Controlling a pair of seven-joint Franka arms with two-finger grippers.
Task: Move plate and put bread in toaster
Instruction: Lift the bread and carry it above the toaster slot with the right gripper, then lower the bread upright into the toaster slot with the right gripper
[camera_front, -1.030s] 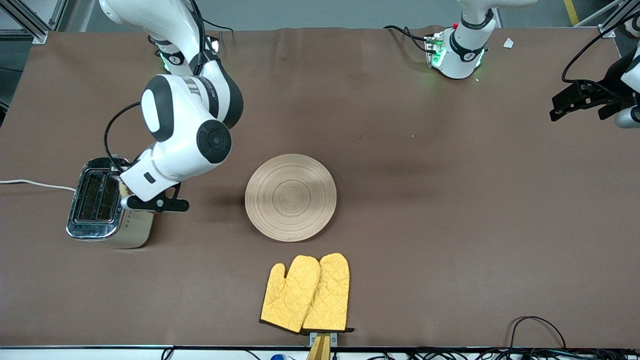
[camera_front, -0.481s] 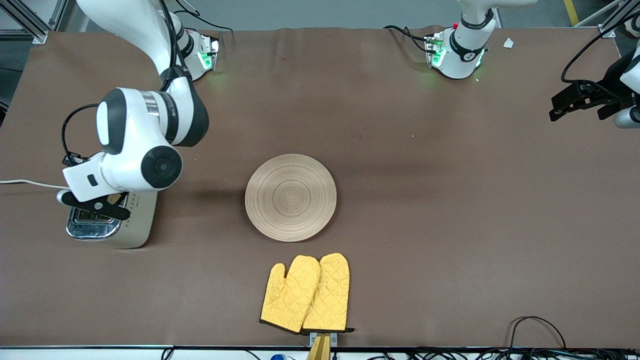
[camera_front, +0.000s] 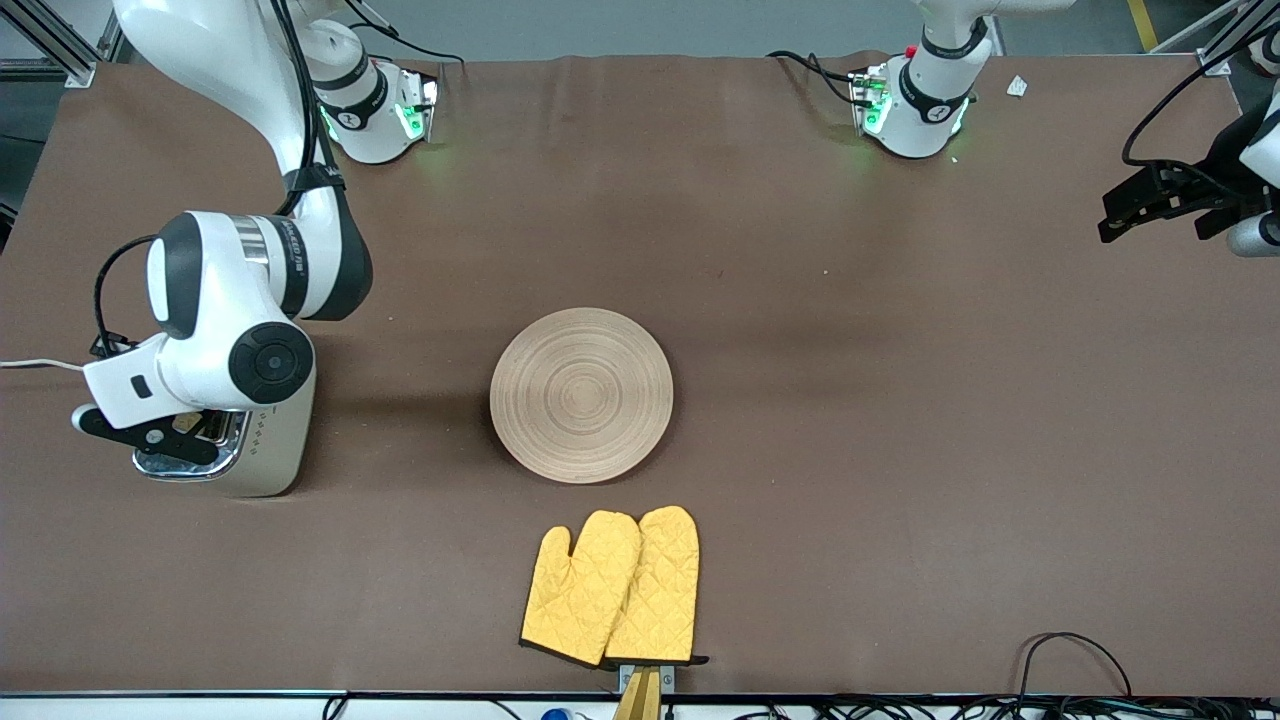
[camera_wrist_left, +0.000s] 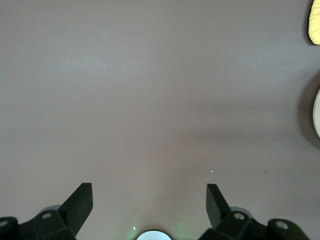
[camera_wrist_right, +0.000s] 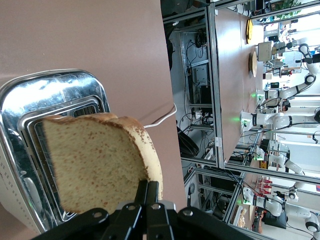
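The cream toaster (camera_front: 262, 452) stands at the right arm's end of the table, its chrome slots partly hidden under my right arm. My right gripper (camera_front: 183, 428) is over the toaster's top, shut on the brown speckled bread (camera_front: 184, 422). In the right wrist view the gripper (camera_wrist_right: 154, 189) pinches the slice (camera_wrist_right: 97, 160) by its crust, just above the toaster's chrome top (camera_wrist_right: 55, 92). The tan wooden plate (camera_front: 581, 394) lies at the table's middle with nothing on it. My left gripper (camera_front: 1150, 205) waits at the left arm's end, open and empty (camera_wrist_left: 148, 192).
A pair of yellow oven mitts (camera_front: 612, 587) lies nearer the front camera than the plate. The toaster's white cord (camera_front: 45, 364) runs off the table's end. The left wrist view shows bare brown table, the plate's rim (camera_wrist_left: 317, 112) and a mitt tip (camera_wrist_left: 315, 22).
My right arm has carried the bread from beside the toaster to over its top, toward the right arm's end of the table. The left arm, plate and mitts have not moved.
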